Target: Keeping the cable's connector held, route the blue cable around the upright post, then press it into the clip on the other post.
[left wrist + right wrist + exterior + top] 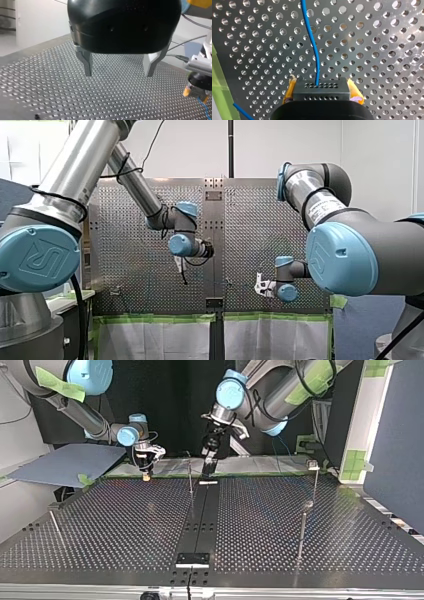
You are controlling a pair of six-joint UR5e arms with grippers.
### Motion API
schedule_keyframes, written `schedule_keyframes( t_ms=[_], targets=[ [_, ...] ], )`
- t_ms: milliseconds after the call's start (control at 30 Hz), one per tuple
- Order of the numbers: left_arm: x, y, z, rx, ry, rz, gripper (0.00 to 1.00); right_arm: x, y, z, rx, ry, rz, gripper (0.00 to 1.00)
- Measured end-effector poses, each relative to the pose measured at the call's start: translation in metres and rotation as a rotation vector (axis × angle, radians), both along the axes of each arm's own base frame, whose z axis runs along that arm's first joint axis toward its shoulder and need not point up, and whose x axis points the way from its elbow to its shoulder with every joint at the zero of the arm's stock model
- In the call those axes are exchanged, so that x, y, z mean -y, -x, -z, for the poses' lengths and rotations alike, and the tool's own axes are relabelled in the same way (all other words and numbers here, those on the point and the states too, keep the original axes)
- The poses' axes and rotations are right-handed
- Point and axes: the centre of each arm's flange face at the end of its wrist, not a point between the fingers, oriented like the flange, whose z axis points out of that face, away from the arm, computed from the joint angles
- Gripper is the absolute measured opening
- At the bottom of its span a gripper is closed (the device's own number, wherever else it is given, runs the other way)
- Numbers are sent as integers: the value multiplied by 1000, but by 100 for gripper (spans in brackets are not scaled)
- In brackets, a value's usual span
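The blue cable [312,40] comes out of the black connector [322,96] and runs straight ahead of my right gripper [322,86], wavering a little above the perforated table [125,525]. A second short stretch of blue shows beside the gripper near the green tape [219,95]. I can't see whether it belongs to the same cable.

In the top view I take the table's middle as the dial, with 12 at the far edge. A thin upright post [190,477] stands at about 12 o'clock, between my two grippers. A post [315,482] with a small block on top is at 2 o'clock, and a nearer post [301,532] is between 3 and 4. A short slanted rod [56,527] sits at 9. A dark strip [200,525] runs from 12 to 6. None of the posts touches the cable as far as I can see.

My right gripper, at about 10 to 11 o'clock, is clamped on the connector, with yellow pads [354,90] against both of its sides. My left gripper [119,71], at 12, has its metal fingers [86,62] spread wide, with nothing between them, and hangs well above the table.

In the top view the cable is too thin to trace, so its path past the posts is unclear. I can't make out which post top is the clip.
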Motion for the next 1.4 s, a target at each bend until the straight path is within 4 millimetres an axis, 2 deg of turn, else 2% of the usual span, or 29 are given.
schedule_keyframes(
  t_ms=[433, 1033, 1200, 1400],
  targets=[
    [-27, 45, -17, -6, -23, 0, 99, 0, 0, 1, -2, -4, -1, 0],
    [-72, 106, -35, 15, -27, -15, 99, 4, 13, 5, -11, -21, 12, 0],
    [-82, 118, -37, 21, -22, -32, 99, 5, 15, 5, -14, -21, 16, 0],
    [-85, 121, -37, 22, -20, -34, 99, 5, 16, 6, -14, -21, 16, 0]
  ],
)
